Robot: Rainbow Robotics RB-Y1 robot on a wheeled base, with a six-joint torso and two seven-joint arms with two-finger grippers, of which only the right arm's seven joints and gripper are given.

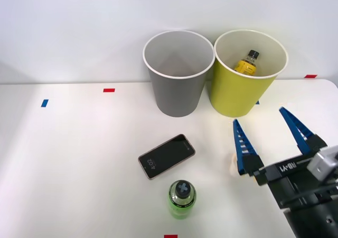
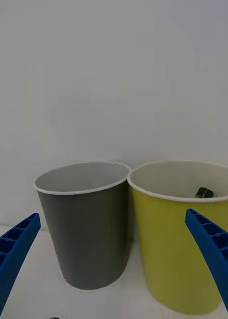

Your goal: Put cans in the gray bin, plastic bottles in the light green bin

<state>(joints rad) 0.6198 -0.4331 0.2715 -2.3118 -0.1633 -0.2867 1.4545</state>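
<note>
Right gripper (image 1: 266,122): hanging over the table's near right, blue ribbed fingers (image 1: 244,145) spread wide apart, nothing between them.
Gray bin (image 1: 177,74): upright at the back of the table (image 1: 68,158), rim touching the light green bin (image 1: 246,74) on its right (both seen close from the wrist too).
Yellow-labelled bottle (image 1: 247,62): inside the light green bin, black cap up.
Green bottle (image 1: 182,198): standing near the front edge, well apart from the bins.
Phone (image 1: 166,156): flat, just behind the green bottle, screen lit.
Pale object (image 1: 232,164): half hidden behind the gripper's left finger (can't tell what).
</note>
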